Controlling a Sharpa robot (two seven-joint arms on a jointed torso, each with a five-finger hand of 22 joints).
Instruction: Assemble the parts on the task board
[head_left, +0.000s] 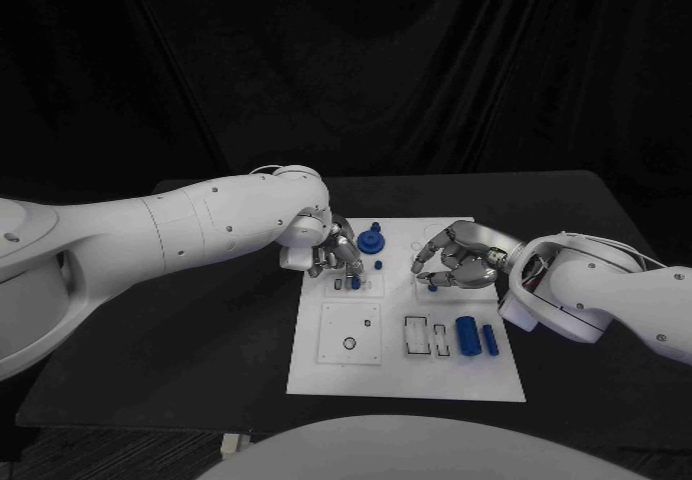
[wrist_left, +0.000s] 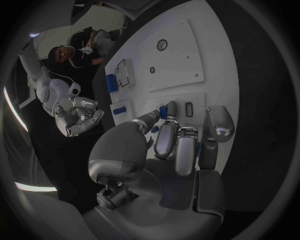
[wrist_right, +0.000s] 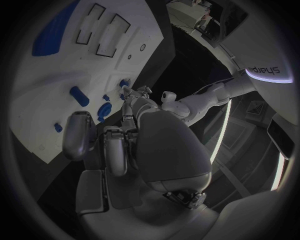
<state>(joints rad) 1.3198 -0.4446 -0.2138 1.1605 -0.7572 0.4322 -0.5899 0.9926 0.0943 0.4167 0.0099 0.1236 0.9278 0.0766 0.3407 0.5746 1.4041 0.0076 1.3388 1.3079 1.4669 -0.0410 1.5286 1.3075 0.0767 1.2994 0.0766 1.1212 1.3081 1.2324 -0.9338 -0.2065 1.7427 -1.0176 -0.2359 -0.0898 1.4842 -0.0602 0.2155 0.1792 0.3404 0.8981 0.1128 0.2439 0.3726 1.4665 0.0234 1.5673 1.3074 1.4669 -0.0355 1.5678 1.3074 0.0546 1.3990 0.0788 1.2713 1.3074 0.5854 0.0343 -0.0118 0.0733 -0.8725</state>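
Observation:
The white task board (head_left: 329, 372) lies mid-table. My left hand (head_left: 335, 252) hovers low over its far left part and is opening at a small blue peg (wrist_left: 170, 110), right beside a narrow slot (wrist_left: 189, 109). A blue gear-like part (head_left: 372, 240) stands just beyond that hand. My right hand (head_left: 454, 258) hangs over the far right part with fingers curled; blue pieces (wrist_right: 104, 109) lie close to its fingertips, and whether it holds one is hidden. A blue cylinder (head_left: 466, 335) and a blue bar (head_left: 490, 340) lie on the board's near right.
Two empty rectangular slots (head_left: 415, 335) sit left of the cylinder. A square insert with a small hole (head_left: 351, 333) is on the board's near left. The black table (head_left: 216, 340) runs around the board on all sides.

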